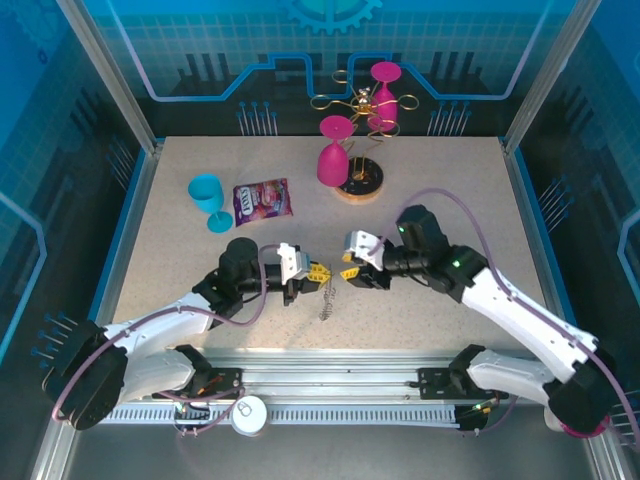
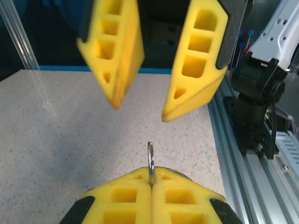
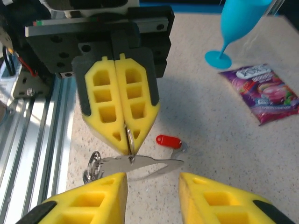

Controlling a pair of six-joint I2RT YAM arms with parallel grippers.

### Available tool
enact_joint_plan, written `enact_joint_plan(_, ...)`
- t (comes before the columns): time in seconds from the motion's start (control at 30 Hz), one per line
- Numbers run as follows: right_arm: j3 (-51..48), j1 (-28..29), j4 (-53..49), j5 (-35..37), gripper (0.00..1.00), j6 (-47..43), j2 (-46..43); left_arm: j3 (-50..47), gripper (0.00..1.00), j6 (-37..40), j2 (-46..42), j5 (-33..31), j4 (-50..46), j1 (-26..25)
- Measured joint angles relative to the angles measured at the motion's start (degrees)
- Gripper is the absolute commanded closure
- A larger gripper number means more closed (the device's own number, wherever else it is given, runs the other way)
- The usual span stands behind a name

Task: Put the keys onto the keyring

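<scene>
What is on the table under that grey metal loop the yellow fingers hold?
A small red-headed key lies on the table just beyond the keyring pinched in the shut left gripper. The loop itself hides little of the table beneath it.

Both arms reach fwd from the near edge & bend inward, so L gripper (image 1: 318, 272) and R gripper (image 1: 347, 273) meet tip to tip, just apart. L arm: elbow low, black wrist turned toward the right; its yellow fingers (image 3: 112, 133) press flat together, pinching a thin wire ring of the keyring (image 3: 140, 163) at the tips. R arm: white forearm angled up-left, wrist pointing left; its fingers (image 2: 216, 70) stand apart, jaws open, nothing btwn them.
</scene>
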Motion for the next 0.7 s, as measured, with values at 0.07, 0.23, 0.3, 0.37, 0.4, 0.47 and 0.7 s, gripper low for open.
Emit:
enact_joint_plan(0.07,-4.26,-0.04,4.39,-1.92,0.67,1.75,-2.34,-1.20,1.00,-1.66,0.02,0.07,3.02,0.00)
enact_joint_plan(0.23,-6.84,-0.04,9.79,-4.26,0.71,4.57,-1.46,-2.56,1.00,-4.94,0.33,0.81,8.33,0.00)
enact_joint_plan(0.3,-6.84,-0.04,11.52,-4.92,0.72,5.27,-1.18,-2.62,1.00,-5.81,0.61,1.14,10.01,0.00)
enact_joint_plan(0.37,-6.84,0.00,12.81,-5.33,0.74,5.70,-1.09,-2.75,1.00,-6.82,0.76,1.66,11.32,0.00)
enact_joint_plan(0.4,-6.84,0.00,13.42,-5.53,0.74,5.86,-1.01,-2.78,1.00,-7.15,0.79,1.81,11.76,0.00)
enact_joint_plan(0.47,-6.84,0.02,14.47,-6.16,0.77,6.21,-0.85,-2.78,1.00,-7.41,0.81,2.23,12.74,0.00)
enact_joint_plan(0.7,-6.84,0.50,15.89,-7.80,0.84,6.88,0.39,-2.82,1.00,-8.57,0.87,3.10,13.86,0.00)
